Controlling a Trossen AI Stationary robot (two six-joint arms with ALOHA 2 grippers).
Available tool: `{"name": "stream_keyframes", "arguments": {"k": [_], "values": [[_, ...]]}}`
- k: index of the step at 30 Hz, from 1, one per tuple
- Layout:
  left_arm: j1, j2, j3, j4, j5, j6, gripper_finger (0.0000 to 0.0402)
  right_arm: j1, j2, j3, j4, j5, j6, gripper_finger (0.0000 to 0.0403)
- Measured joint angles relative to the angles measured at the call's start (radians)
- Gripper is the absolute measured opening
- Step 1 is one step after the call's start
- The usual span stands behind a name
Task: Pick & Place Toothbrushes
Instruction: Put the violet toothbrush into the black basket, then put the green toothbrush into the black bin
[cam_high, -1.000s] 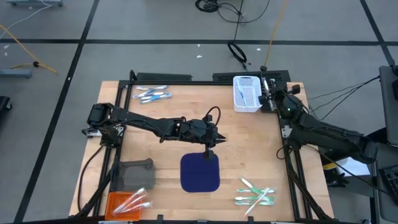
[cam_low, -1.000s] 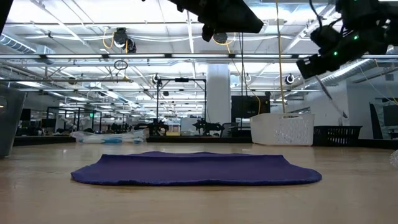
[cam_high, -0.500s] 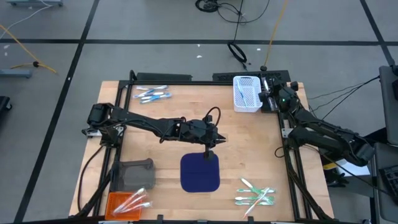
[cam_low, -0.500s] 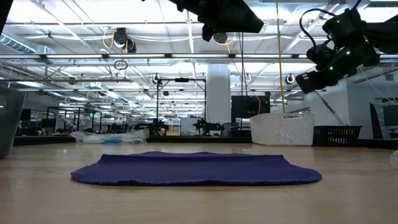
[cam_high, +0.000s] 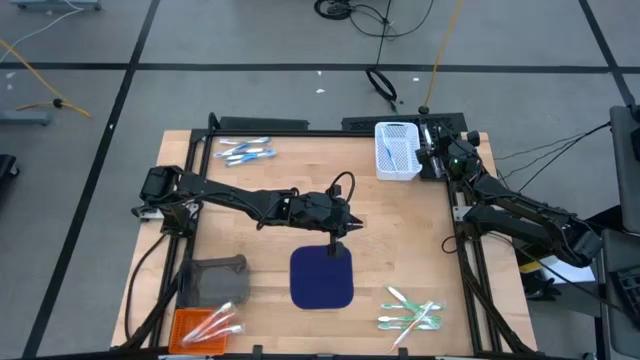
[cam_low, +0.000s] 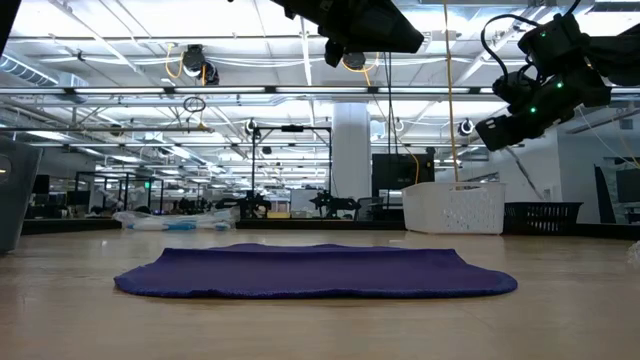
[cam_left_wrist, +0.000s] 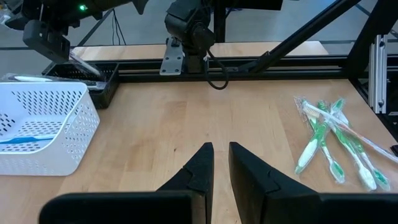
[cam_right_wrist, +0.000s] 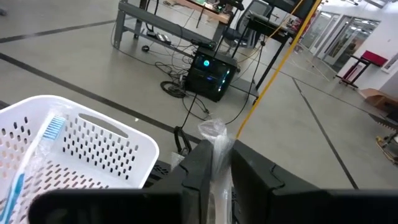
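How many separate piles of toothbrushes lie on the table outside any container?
2: a blue-and-white pile at the far left corner, a green-and-white pile at the near right. More sit in containers.

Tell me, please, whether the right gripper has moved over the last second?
Yes. In the low view the right gripper has come down slightly beside the white basket, and it has stayed there since.

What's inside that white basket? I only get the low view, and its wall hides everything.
Observer: A blue-and-white toothbrush lies in the white basket.
Operator: Where are the green ones?
Observer: The green toothbrushes lie piled on the table, at the high view's lower right, apart from the navy mat.
Operator: Which arm hangs above the mat?
Observer: The left gripper, over the mat's edge nearest the basket.
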Motion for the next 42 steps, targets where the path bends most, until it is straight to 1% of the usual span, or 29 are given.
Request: {"name": "stream_keyframes", "arguments": {"k": [18, 23, 29, 31, 34, 38, 42], "values": [[0.0, 0.0, 0.0, 0.0, 0.0, -0.003, 0.0051, 0.0, 0.0, 0.0, -0.008, -0.001, 0.0, 0.0132], [0.0, 0.0, 0.0, 0.0, 0.0, -0.003, 0.0051, 0.0, 0.0, 0.0, -0.009, -0.002, 0.004, 0.0141], [0.0, 0.0, 0.0, 0.0, 0.0, -0.003, 0.0051, 0.009, -0.008, 0.0, -0.01, -0.018, 0.034, 0.0141], [0.0, 0.0, 0.0, 0.0, 0.0, -0.003, 0.0051, 0.028, -0.016, 0.0, -0.02, -0.052, 0.051, 0.0141], [0.001, 0.0, 0.0, 0.0, 0.0, -0.001, 0.0051, 0.072, -0.024, 0.0, -0.03, -0.161, 0.059, 0.0141], [0.001, 0.0, 0.0, 0.0, 0.0, -0.001, 0.0051, 0.162, -0.027, 0.0, -0.055, -0.284, 0.087, 0.0141], [0.001, 0.0, 0.0, -0.009, 0.0, -0.001, 0.0051, 0.29, -0.027, 0.0, -0.099, -0.334, 0.116, 0.0141]]}}
